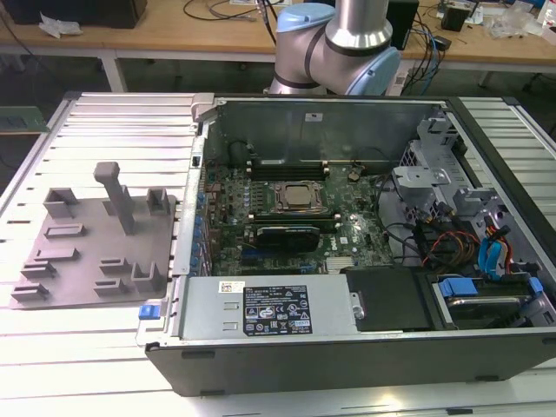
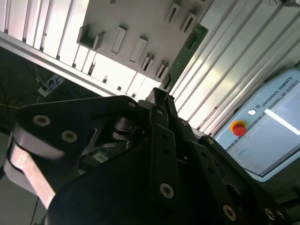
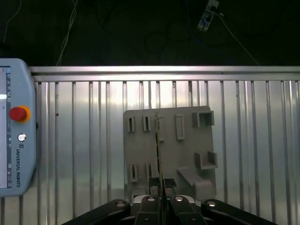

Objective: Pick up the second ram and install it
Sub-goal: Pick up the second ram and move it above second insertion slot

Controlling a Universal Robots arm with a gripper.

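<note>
the black two-finger gripper (image 3: 161,182) has its fingertips pressed together near the middle of the second ram (image 3: 158,145), a long, thin green circuit-board stick that the first wrist view shows edge-on as a narrow line running away from the fingers. in the second wrist view the gripper (image 2: 161,93) is a dark bulk with the ram (image 2: 187,47) reaching out of it, its green face and dark chips showing. beyond the stick lies the flat grey plastic holder plate with upright pegs and slots (image 3: 140,150), and the ram sits in line with a gap between two rows of those slots; whether its far end touches the plate cannot be told. the plate rests on a ribbed aluminium table (image 3: 70,140), and on the same table, well apart from the plate, lies a pale blue-grey teach pendant (image 3: 16,126) with a round red stop button (image 3: 18,113). in the exterior view the holder plate (image 1: 87,252) lies just beside an open black computer case (image 1: 347,373) at the exterior view's left. inside the case a green motherboard (image 1: 347,234) carries a square metal cpu socket (image 1: 298,196), with a labelled grey power supply box (image 1: 269,308) nearer the camera. behind the case rises the silver and pale blue robot arm (image 1: 339,43).
</note>
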